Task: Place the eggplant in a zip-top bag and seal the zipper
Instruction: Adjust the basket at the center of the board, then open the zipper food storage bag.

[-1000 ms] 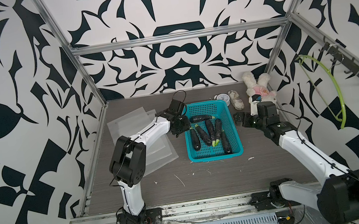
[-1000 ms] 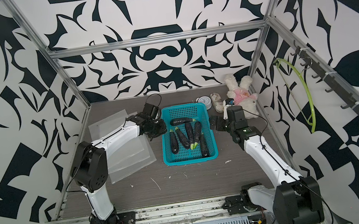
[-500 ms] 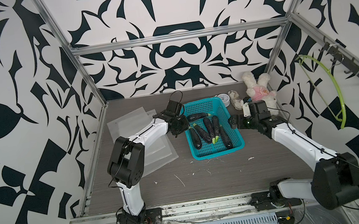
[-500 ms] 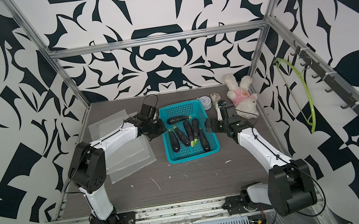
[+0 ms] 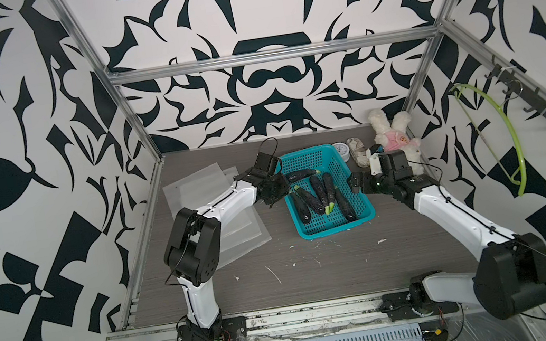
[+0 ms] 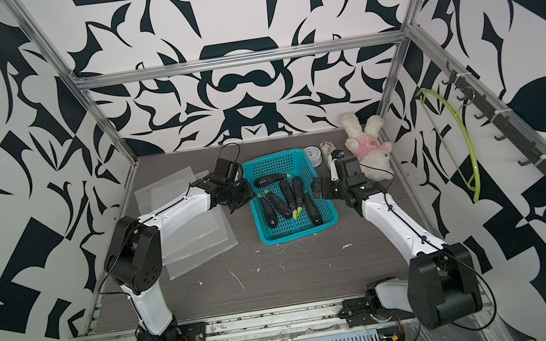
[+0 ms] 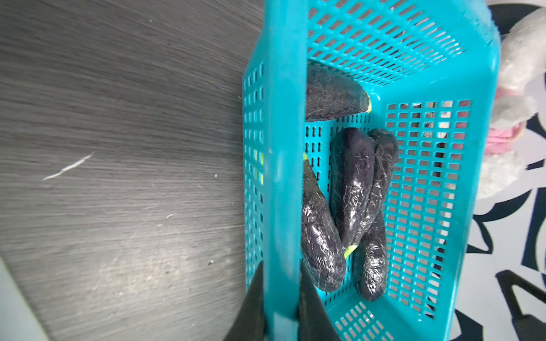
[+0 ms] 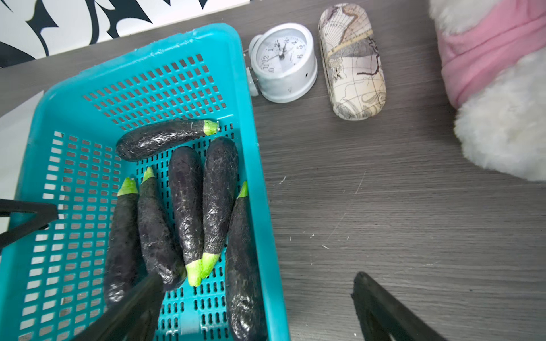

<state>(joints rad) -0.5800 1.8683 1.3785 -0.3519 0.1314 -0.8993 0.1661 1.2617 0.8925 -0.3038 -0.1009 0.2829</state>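
Basket (image 5: 339, 230): turned askew since a second ago; the right arm has also come closer to it.
Left gripper (image 7: 280, 274): jaws pinched on the basket's rim, one inside and one outside.
Right gripper (image 8: 256, 279): wide open and empty, straddling the opposite wall.
Eggplants (image 8: 189, 206): six, all lying in the basket; zip-top bags (image 5: 194, 189) lie flat beside it.
Risk: a finger may catch the wall or clamp two touching eggplants. The rim may also slip from the pinch.

Left claw (image 7: 280, 273) pinching basket rim (image 7: 283, 118), right claw (image 8: 256, 279) spread wide, both arms outstretched
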